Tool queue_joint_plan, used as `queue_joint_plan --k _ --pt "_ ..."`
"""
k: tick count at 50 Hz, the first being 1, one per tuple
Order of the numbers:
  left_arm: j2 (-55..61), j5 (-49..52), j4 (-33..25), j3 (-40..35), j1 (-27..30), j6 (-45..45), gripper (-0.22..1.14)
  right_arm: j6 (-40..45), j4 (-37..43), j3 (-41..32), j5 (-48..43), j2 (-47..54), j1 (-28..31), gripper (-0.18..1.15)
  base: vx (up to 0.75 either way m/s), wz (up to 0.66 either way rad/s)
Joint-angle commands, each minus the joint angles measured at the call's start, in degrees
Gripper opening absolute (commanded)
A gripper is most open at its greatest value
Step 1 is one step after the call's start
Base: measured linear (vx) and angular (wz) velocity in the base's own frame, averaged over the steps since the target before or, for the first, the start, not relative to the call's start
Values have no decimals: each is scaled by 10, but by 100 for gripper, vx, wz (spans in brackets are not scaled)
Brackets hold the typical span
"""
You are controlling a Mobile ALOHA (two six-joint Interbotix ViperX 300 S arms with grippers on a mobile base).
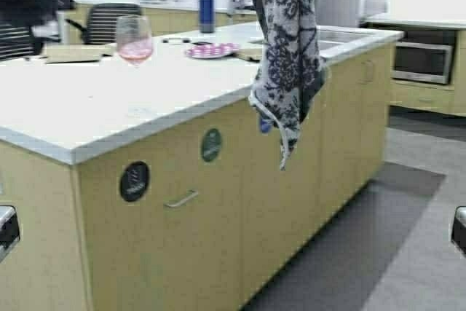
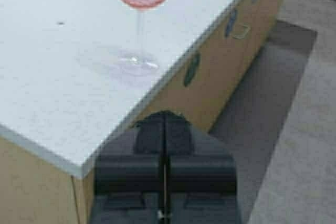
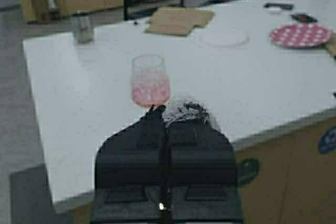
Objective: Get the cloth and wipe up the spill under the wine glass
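Note:
The black-and-white paisley cloth (image 1: 285, 56) hangs limp from above the high view's top edge, in front of the counter's long side. My right gripper (image 3: 167, 115) is shut on the cloth (image 3: 185, 111), a bunch of which shows at its tips. The wine glass (image 1: 135, 40) with pink liquid stands upright on the white countertop (image 1: 87, 100). A faint wet patch (image 2: 102, 62) lies around the wine glass foot (image 2: 137, 64). My left gripper (image 2: 164, 116) is shut and empty, above the counter's near corner, short of the wine glass. Only my left gripper shows in the high view.
A dark blue bottle (image 1: 207, 9), a pink dotted plate (image 1: 211, 50) and a tan mat (image 1: 73, 52) lie toward the far side. A metal cup (image 3: 82, 27) and a white plate sit there too. A sink (image 1: 342, 36) is at the right end; chairs (image 1: 109, 23) stand behind.

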Motion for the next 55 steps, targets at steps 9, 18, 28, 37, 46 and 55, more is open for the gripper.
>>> queue_joint_plan --k 9,18,28,37,46,55 --pt "136 -115 2 -40 -23 1 3 -3 2 -8 -10 -5 1 7 21 21" --pt "217 -151 23 -74 -34 2 3 -3 2 -11 -12 -2 1 7 17 10" --pt "322 -210 28 -116 -44 2 3 -5 2 -7 -12 5 1 7 16 6" --pt "416 -327 33 -139 -45 7 4 -4 2 -1 -12 18 1 7 15 2" --pt "485 -417 46 -160 -45 10 15 -2 2 2 -12 25 1 7 14 -2" --pt "530 -434 64 -182 -45 10 37 -2 2 2 -12 31 1 7 13 1"
